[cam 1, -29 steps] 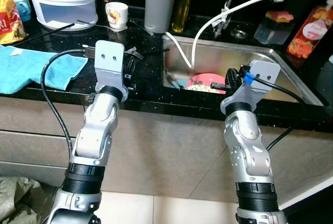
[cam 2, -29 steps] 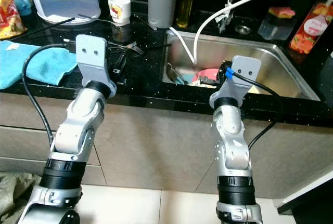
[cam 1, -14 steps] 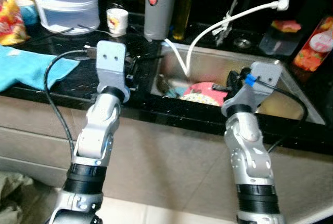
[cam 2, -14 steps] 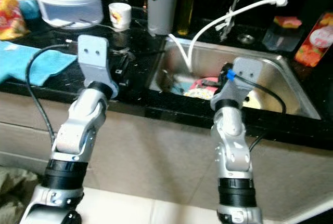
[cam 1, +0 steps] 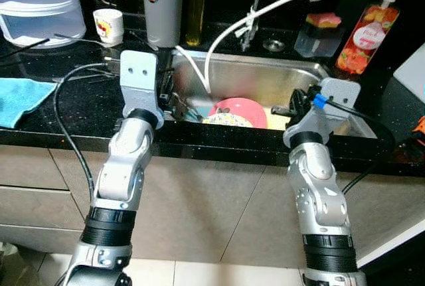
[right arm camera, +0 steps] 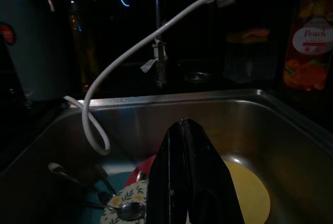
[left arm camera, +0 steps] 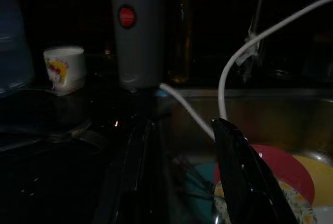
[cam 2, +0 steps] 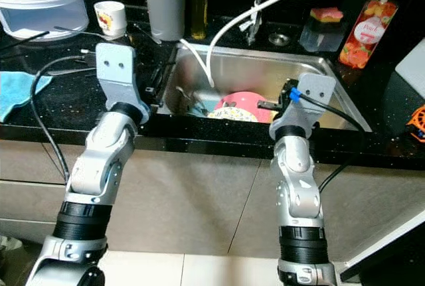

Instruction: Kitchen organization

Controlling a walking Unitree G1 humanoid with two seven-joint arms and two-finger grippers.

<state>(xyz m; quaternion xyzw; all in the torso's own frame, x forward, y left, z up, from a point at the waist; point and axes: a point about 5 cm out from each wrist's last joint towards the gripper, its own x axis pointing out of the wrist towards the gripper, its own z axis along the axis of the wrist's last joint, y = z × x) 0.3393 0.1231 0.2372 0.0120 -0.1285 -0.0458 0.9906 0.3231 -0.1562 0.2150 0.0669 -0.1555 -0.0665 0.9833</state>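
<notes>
Both grippers at the sink's front edge.
I am seeing one pink plate (cam 1: pixel 240 109) in the sink (cam 1: pixel 279 77); left gripper (left arm camera: pixel 179 182) is spread, empty; right gripper (right arm camera: pixel 183 141) is pressed closed, empty.

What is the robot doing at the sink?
The robot stands at the sink, and nothing is picked up yet. Its left gripper is open at the sink's left edge. Its right gripper is shut, holding nothing, above the dishes: a pink plate, a yellow plate, a flowery plate and a spoon.
</notes>
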